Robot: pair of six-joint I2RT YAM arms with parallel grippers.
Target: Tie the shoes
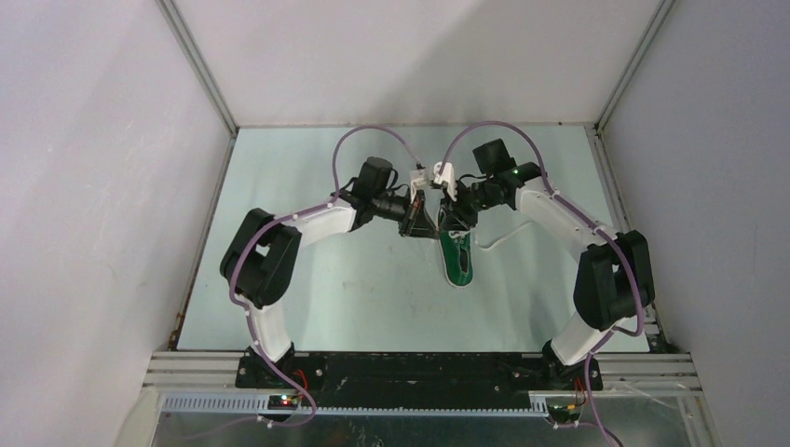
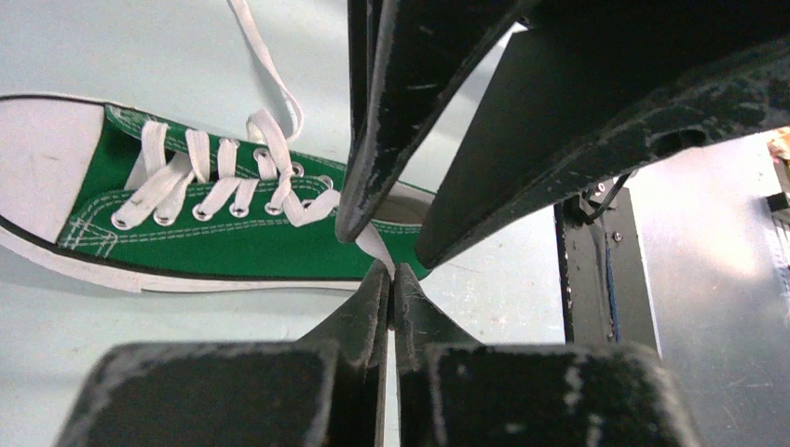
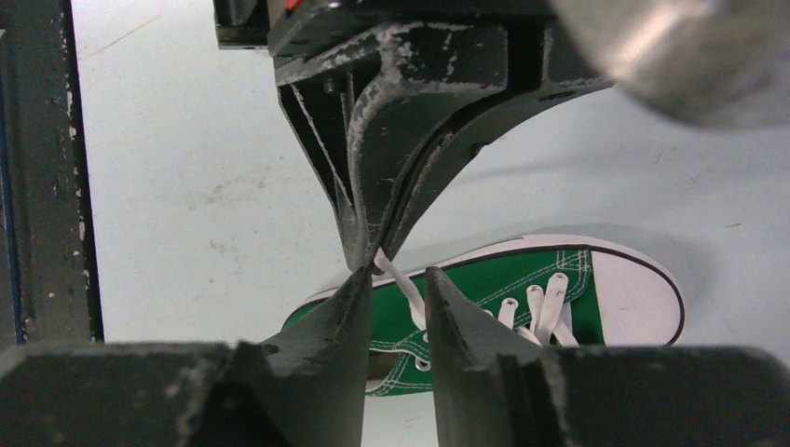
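The green sneaker point(image 1: 456, 261) lies on the table with its white toe cap pointing away from the arms' bases; it also shows in the left wrist view point(image 2: 214, 223) and the right wrist view point(image 3: 503, 279). My left gripper point(image 2: 392, 270) is shut on one white lace point(image 2: 375, 244) well above the shoe. My right gripper point(image 3: 399, 279) is open, its fingers on either side of that same lace point(image 3: 402, 284), tips nearly touching the left gripper point(image 3: 369, 253). Both grippers meet over the shoe's far end in the top view, left point(image 1: 419, 220) and right point(image 1: 453, 220). The other lace end point(image 2: 270, 65) trails loose.
Grey enclosure walls stand to the left, the right and behind. A metal frame edge point(image 1: 596, 158) borders the pale table. The black base rail point(image 1: 419, 368) lies along the near edge. A loose lace point(image 1: 498, 240) lies to the right of the shoe.
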